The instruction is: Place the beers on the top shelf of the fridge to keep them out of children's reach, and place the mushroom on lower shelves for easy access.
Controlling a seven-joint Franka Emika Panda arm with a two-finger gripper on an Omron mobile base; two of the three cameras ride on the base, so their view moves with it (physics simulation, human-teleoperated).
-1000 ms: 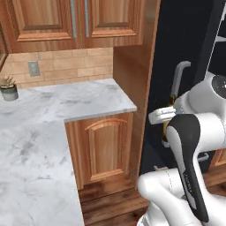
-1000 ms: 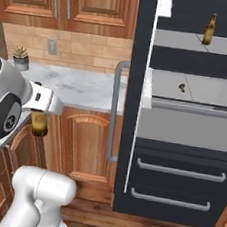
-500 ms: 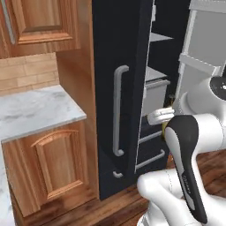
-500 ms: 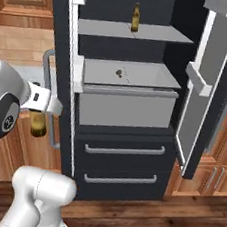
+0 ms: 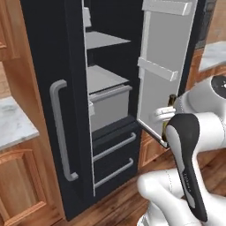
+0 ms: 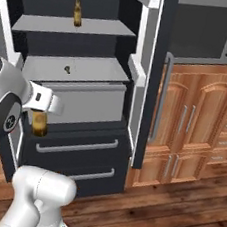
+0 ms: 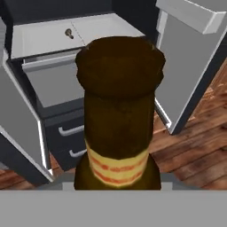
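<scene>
My gripper [image 6: 40, 107] is shut on one of the beers [image 6: 40, 122], an amber bottle with a yellowish label, held upright low in front of the open fridge [image 6: 156, 65]. In the hand view that beer [image 7: 117, 111] looms close, cap toward the camera. In the left base view the gripper [image 5: 164, 115] grips the bottle [image 5: 165, 129] beside the right door. A second beer [image 6: 77, 12] stands on the top shelf [image 6: 96, 27]. The small mushroom [image 6: 67, 69] lies on the lower shelf [image 6: 96, 65] and shows again as the mushroom [image 7: 68, 33] in the hand view.
Both fridge doors stand open: the right door [image 5: 165, 66] close by my arm, the left one with a grey handle [image 5: 59, 132]. A white bin [image 6: 82, 99] and two drawers sit under the lower shelf. Wooden cabinets [image 6: 196, 115] stand to the right, a marble counter [image 5: 13, 123] to the left.
The whole picture has swung from the counter corner to the fridge front, so the base has moved. The beer stays in my gripper at the same height.
</scene>
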